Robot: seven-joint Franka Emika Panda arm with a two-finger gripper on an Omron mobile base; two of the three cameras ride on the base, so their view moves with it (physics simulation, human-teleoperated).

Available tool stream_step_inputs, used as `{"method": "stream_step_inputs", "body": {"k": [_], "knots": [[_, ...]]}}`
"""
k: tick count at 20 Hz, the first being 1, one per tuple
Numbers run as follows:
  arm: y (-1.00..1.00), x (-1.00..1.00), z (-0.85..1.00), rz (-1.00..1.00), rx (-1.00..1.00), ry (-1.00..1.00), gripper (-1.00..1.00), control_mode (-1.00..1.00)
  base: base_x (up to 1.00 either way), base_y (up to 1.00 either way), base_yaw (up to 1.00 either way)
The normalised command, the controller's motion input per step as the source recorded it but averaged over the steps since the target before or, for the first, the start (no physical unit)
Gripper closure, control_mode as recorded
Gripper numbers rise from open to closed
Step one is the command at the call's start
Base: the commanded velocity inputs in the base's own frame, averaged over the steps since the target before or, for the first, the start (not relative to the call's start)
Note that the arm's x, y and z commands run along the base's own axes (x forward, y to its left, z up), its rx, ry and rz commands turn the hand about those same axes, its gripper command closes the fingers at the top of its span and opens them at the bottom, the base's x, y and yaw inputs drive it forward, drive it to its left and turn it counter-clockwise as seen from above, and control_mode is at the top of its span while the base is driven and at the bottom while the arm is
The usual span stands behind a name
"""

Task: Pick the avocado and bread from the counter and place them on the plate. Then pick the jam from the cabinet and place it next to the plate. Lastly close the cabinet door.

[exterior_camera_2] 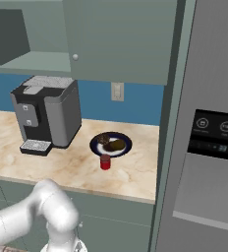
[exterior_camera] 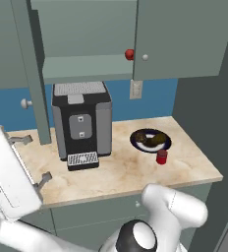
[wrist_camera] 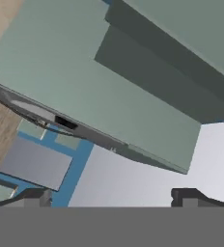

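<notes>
On the plate [exterior_camera_2: 126,141] sit bread [exterior_camera_2: 103,139] and avocado [exterior_camera_2: 117,145]; end effector [exterior_camera: 31,161] released.

The white arm rises from its base, bends through a rounded dark-jointed elbow and reaches out to the robot's left, ending in a broad white hand. The tool [exterior_camera: 30,160] points to the right with its two grey fingers [exterior_camera: 21,140] spread wide apart, nothing between them. In the hand view the two dark fingertips [wrist_camera: 193,195] stand far apart.

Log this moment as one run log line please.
plate: holds bread and avocado | jam: on counter beside plate | cabinet door: open | gripper: jaws open, empty
</notes>
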Motion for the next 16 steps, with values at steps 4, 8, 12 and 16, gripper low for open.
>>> {"method": "stream_step_inputs", "body": {"k": [4,8,12,16], "knots": [[0.01,0.50,-0.02,-0.01,0.00,0.08,-1.00,-1.00,0.00,0.00,0.00],[0.14,0.14,-0.15,0.01,0.00,0.17,-1.00,-1.00,0.00,0.00,0.00],[0.25,0.13,-0.09,0.09,0.00,0.14,-1.00,-1.00,0.00,0.00,0.00],[0.04,0.50,-0.02,0.13,0.01,0.16,-1.00,-1.00,0.00,0.00,0.00]]}}
